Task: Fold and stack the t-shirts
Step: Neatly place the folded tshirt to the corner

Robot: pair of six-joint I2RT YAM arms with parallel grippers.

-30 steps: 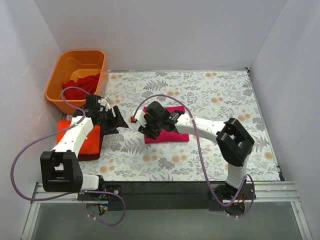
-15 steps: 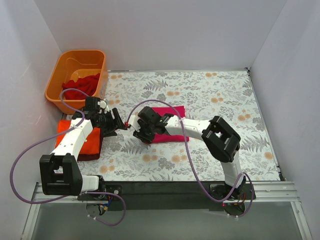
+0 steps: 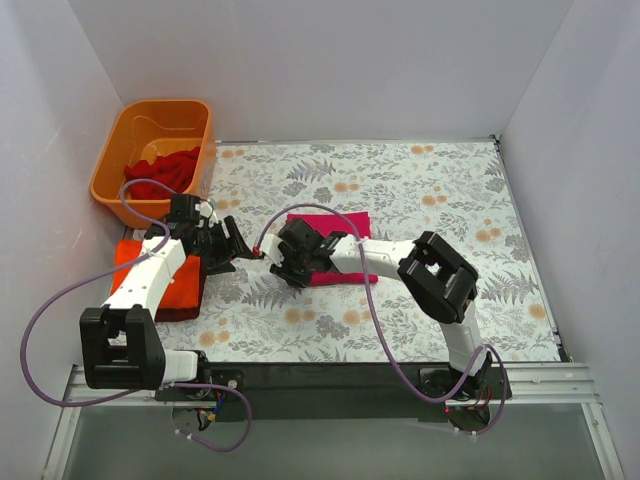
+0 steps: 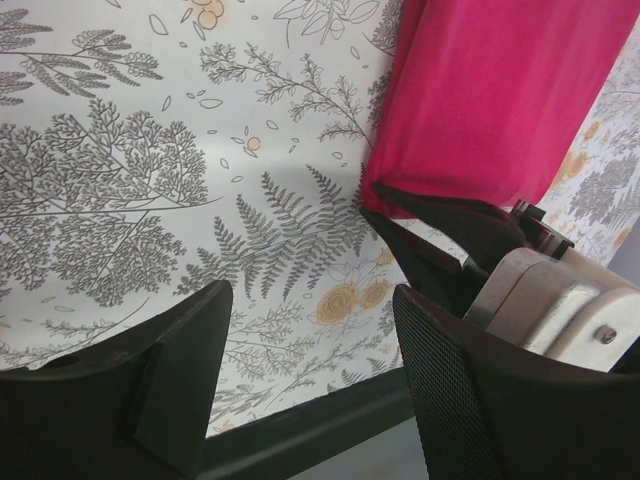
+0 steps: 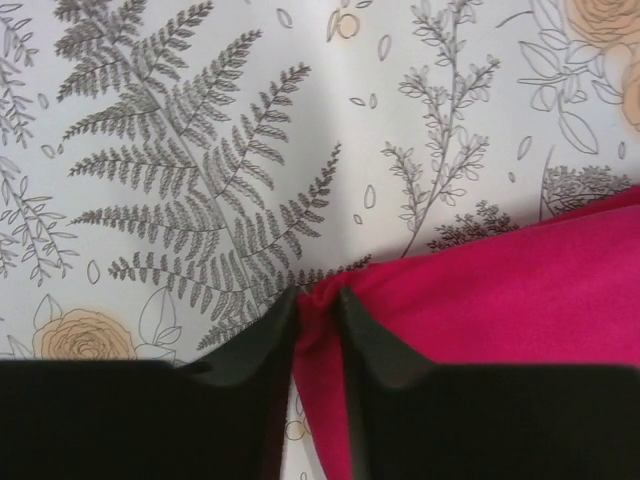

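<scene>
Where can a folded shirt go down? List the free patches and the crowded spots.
Free: the far strip of table beyond the pink t-shirt, and the wide patch between it and the right wall. Crowded: left-centre, with left gripper, right gripper, shirt stack and tub.

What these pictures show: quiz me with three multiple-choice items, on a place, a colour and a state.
1. Where does the loose red cloth lie? A in the orange tub; B on the floor; C hung on the wall.
2. What colour is the t-shirt pinched by the right gripper? A orange; B magenta-pink; C maroon.
3. How does the left gripper stand? A open, empty; B shut on cloth; C shut, empty.
Answers: 1 A, red folds lie inside the tub. 2 B, it closes on a pink corner. 3 A, patterned table shows in its wide gap.
</scene>
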